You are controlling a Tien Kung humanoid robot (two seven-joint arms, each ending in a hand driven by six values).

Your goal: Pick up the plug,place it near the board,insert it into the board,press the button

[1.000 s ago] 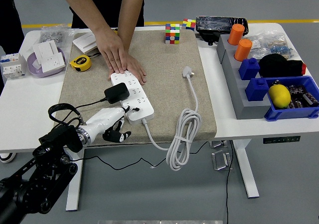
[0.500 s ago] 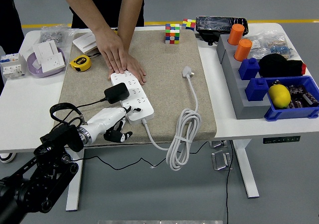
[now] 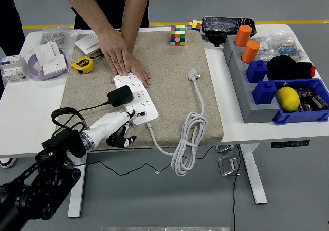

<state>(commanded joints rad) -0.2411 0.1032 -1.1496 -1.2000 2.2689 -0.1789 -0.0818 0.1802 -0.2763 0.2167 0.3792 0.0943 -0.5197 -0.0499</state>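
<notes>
A white power strip (image 3: pixel 142 101) lies on the beige mat (image 3: pixel 175 92). A black plug (image 3: pixel 120 95) sits in its sockets, its black cable running off to the left. My left hand (image 3: pixel 122 126), white with black fingertips, is at the strip's near end. One finger reaches onto the strip's near corner and the rest are curled under, holding nothing. A person's hands (image 3: pixel 123 61) press flat on the strip's far end. The strip's own white plug (image 3: pixel 194 75) lies loose on the mat, its cable coiled (image 3: pixel 187 138) over the table's front edge.
A Rubik's cube (image 3: pixel 178 34) stands at the mat's far edge. A yellow tape measure (image 3: pixel 82 64) and a purple bowl (image 3: pixel 34 66) of white sockets lie at left. At right are a grey stand (image 3: pixel 241 82) with orange cylinders (image 3: pixel 250 50) and a blue bin (image 3: pixel 303 115) holding a lemon.
My left hand and forearm have drifted very slightly right and down. The strip, the black plug and the person's hands have not moved.
</notes>
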